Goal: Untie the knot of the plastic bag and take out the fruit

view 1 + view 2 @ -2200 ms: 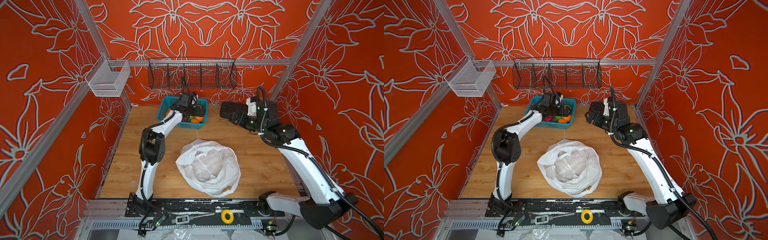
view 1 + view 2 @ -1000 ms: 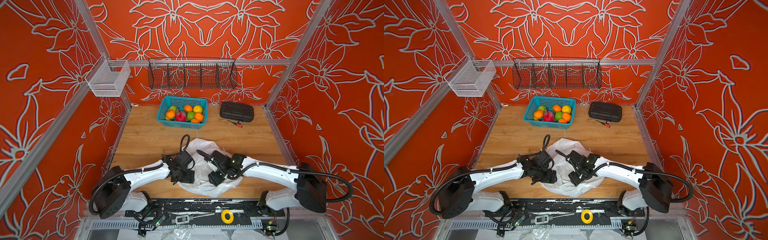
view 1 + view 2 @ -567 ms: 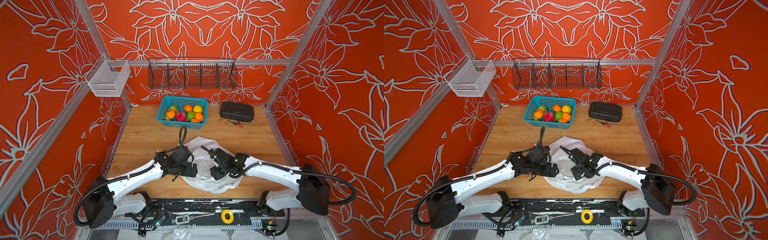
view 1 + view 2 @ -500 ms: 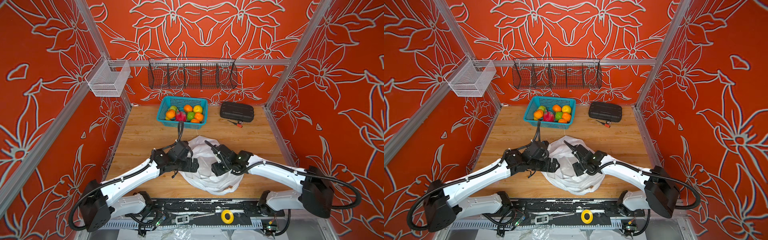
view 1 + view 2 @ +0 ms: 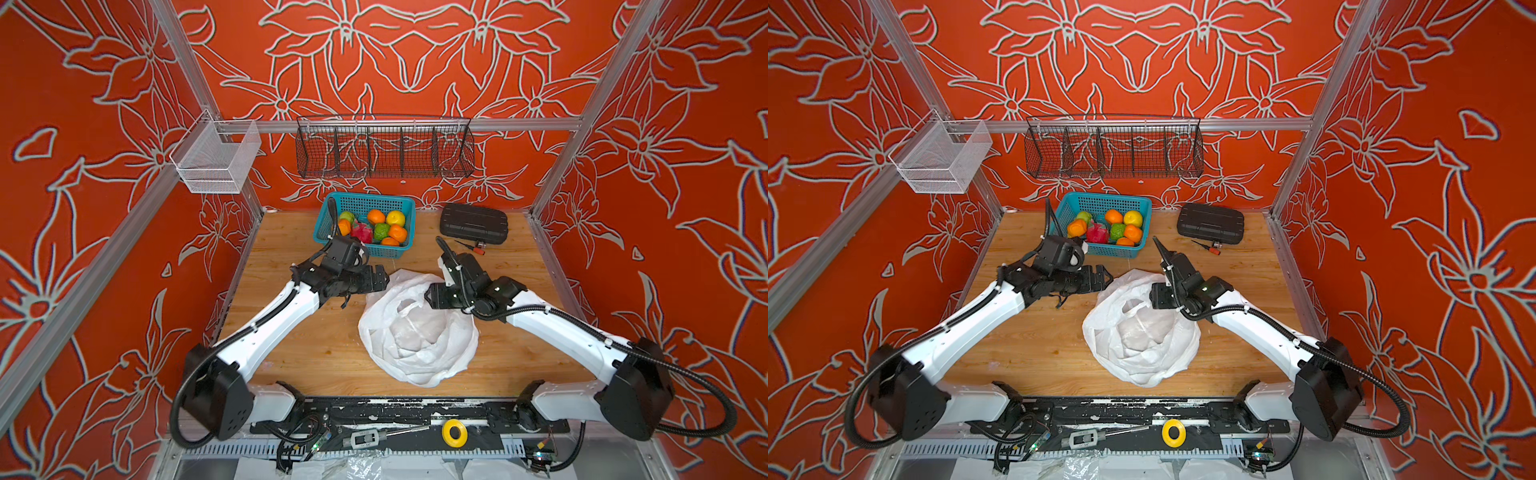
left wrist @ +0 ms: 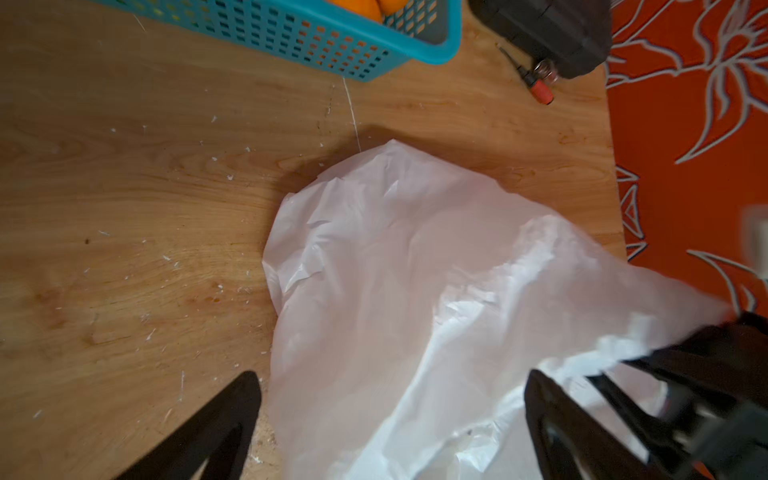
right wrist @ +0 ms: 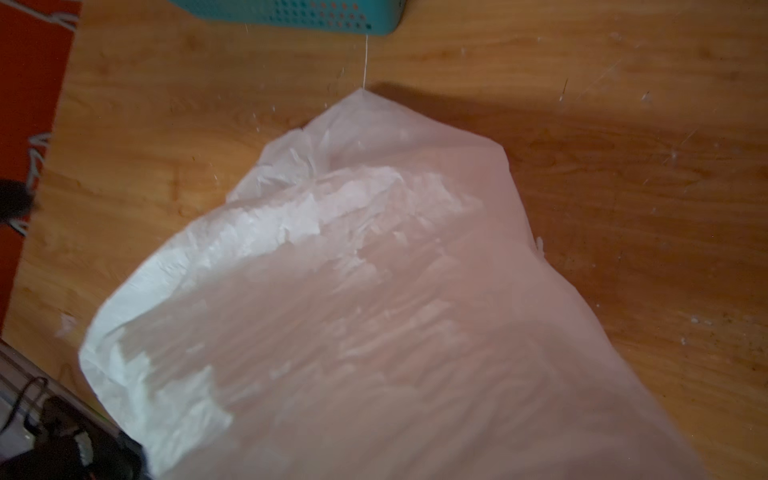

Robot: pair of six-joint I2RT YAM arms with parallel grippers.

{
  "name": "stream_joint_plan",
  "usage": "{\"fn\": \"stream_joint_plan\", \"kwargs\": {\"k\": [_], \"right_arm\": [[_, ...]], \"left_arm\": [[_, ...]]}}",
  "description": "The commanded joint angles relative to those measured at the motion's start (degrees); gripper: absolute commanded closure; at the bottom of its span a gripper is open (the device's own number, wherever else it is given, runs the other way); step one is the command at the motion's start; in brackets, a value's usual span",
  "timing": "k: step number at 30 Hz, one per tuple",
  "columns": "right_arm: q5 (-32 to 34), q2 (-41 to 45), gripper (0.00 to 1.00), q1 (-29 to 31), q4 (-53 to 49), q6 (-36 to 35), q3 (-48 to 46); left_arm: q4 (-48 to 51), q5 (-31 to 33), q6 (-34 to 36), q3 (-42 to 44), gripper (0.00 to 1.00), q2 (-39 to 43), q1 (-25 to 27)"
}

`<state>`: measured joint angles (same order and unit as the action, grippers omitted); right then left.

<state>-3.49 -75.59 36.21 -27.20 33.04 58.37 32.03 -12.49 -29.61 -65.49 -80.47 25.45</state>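
Plastic bag (image 5: 415, 340) btwn L tool (image 5: 384, 280), jaws wide, & R tool (image 5: 428, 297), grip unclear.

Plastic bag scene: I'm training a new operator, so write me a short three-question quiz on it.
1. True or false: the fruit lies in the teal basket, apart from the plastic bag.
2. What lies beside the black case? A) a small red-tipped tool B) a banana C) a mug
3. Fill in: in the left wrist view, the left pincer has its fingers standing ___.
Key: 1 true; 2 A; 3 open, wide apart.
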Motion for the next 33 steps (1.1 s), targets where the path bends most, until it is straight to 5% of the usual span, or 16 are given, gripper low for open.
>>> {"fn": "stream_joint_plan", "kwargs": {"k": [1,7,12,19,22,27,33], "right_arm": [[-0.6,-0.9,0.39,-2.5,4.7,5.3,2.0],[-9.8,-1.4,0.37,-8.2,10.0,9.6,4.4],[-22.5,1.7,0.18,-10.3,9.1,8.9,6.3],[-24.5,16.6,0.03,-13.5,2.3,6.0,3.8],[-18.5,20.8,0.03,-16.0,-4.1,3.0,4.0],[5.0,25.8,0.03,-20.0,-11.6,0.0,2.0],[19.8,25.2,0.03,-30.7,-7.3,0.6,-8.1]], "left_arm": [[0.5,-6.4,1.0,-1.2,0.03,-6.4,-0.4],[-4.1,-10.8,-2.7,0.9,0.0,-9.8,2.6],[-5.3,-9.7,-5.6,3.7,0.09,-9.0,8.7],[-6.7,-3.8,-11.7,8.4,0.11,-2.6,14.4],[-4.0,1.3,-10.7,7.5,0.04,2.0,14.4],[0.6,12.0,-3.4,5.7,0.02,11.6,12.2],[-2.1,18.7,7.6,12.9,0.02,23.1,0.5]]}}
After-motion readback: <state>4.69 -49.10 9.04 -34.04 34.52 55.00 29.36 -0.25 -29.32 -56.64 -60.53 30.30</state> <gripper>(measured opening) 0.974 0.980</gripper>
